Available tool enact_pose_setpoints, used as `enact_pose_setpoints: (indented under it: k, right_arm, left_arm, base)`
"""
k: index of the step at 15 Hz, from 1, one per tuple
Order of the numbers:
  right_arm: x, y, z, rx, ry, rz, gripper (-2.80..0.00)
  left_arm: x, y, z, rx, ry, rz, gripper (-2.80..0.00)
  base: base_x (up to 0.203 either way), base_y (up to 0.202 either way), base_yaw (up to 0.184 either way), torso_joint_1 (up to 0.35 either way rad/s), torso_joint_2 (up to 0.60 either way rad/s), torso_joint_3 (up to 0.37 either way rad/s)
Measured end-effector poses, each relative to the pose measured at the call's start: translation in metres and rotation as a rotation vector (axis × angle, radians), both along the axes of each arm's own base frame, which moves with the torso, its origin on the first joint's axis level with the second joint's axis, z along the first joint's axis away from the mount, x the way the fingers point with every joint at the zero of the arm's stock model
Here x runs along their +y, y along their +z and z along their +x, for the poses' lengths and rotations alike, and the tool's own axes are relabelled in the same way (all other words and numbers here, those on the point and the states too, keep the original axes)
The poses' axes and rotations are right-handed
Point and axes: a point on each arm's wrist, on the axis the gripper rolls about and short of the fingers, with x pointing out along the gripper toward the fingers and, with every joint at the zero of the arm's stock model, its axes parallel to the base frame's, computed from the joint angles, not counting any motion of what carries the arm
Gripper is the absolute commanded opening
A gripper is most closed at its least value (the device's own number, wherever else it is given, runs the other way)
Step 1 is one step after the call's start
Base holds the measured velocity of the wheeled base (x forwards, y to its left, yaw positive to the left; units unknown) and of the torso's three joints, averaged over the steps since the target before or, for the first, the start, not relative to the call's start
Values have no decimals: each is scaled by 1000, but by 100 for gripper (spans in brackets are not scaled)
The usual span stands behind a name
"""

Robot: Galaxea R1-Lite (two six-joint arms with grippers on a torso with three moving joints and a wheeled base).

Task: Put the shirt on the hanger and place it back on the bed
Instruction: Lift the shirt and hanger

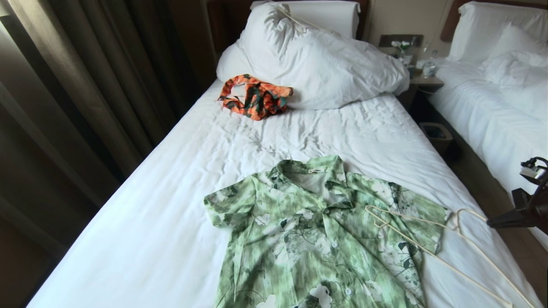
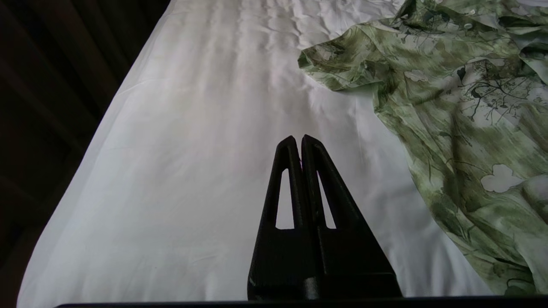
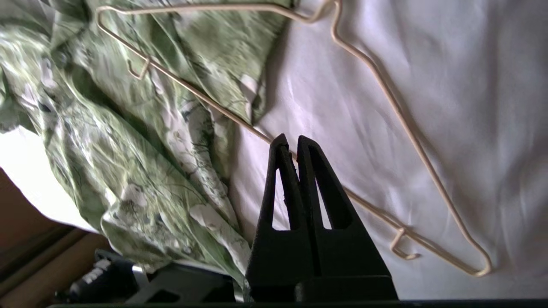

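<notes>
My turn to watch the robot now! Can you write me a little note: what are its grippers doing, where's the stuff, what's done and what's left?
Left gripper: shut, empty, over bare white sheet beside the green floral shirt.
Right gripper: shut, empty, above the cream hanger at the bed's right edge.
Shirt: spread flat on the bed, collar toward the pillow.
Hanger: lying partly on the shirt's right sleeve, partly on the sheet.
Done: nothing yet.
Left: put the shirt on the hanger, then lay it back on the bed.
</notes>
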Motion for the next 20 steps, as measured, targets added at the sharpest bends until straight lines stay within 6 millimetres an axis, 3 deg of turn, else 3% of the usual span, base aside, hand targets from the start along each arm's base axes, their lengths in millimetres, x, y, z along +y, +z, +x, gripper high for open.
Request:
enact_pose_setpoints:
  k: [4, 8, 11, 12, 20]
  right_arm:
    - [-39, -22, 1, 152, 170, 83, -280]
    - [-60, -44, 6, 203, 234, 132, -280]
    - [-75, -55, -7, 201, 339, 162, -280]
    - [-79, -58, -9, 200, 359, 168, 0]
    - [-87, -77, 0, 88, 445, 199, 0]
  left_arm:
    - [0, 0, 0, 0, 0, 0, -280]
    - [0, 0, 0, 0, 0, 0, -280]
    - [0, 0, 0, 0, 0, 0, -280]
    - [0, 0, 0, 0, 0, 0, -280]
    - [0, 0, 0, 1, 0, 0, -280]
  base:
    - [0, 0, 0, 0, 0, 0]
    - [0, 0, 0, 0, 0, 0]
    - [0, 0, 0, 0, 0, 0]
    - [0, 0, 0, 0, 0, 0]
    - [0, 0, 0, 0, 0, 0]
